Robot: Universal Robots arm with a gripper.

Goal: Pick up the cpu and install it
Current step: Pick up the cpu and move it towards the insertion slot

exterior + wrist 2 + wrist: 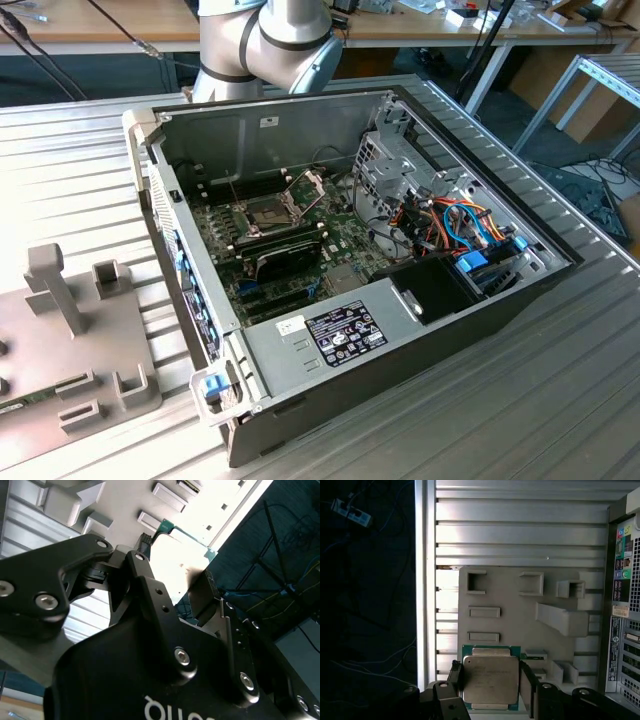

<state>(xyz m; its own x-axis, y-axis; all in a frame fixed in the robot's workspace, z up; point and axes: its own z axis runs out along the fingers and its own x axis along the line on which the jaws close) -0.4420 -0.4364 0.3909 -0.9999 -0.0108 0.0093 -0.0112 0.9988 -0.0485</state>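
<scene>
1. The ribbed metal table (560,400) carries the case and the tray in the exterior view.
2. On it lies the open computer case (250,130), its side panel off and its inside facing up.
3. My arm (270,40) rises behind the case, at the far edge of the table.
4. The grey fixture tray (110,330) sits on the table towards the exterior view's left, just beside the case. It has blocks, slots and one tall post.
5. Inside the case, the green motherboard (225,235) lies flat on the floor of the chassis.
6. On the board is the dark square socket (268,212), with its hinged metal frame (305,185) tipped up.
7. My gripper (490,670) hangs over the tray, well apart from the socket. In both wrist views my two black fingers (527,685) press against opposite edges of the chip, so I am closed on it.
8. The cpu (490,682) sits between my fingers over the tray's edge, its dull silver top facing the first wrist view. It is clear of the tray.
</scene>
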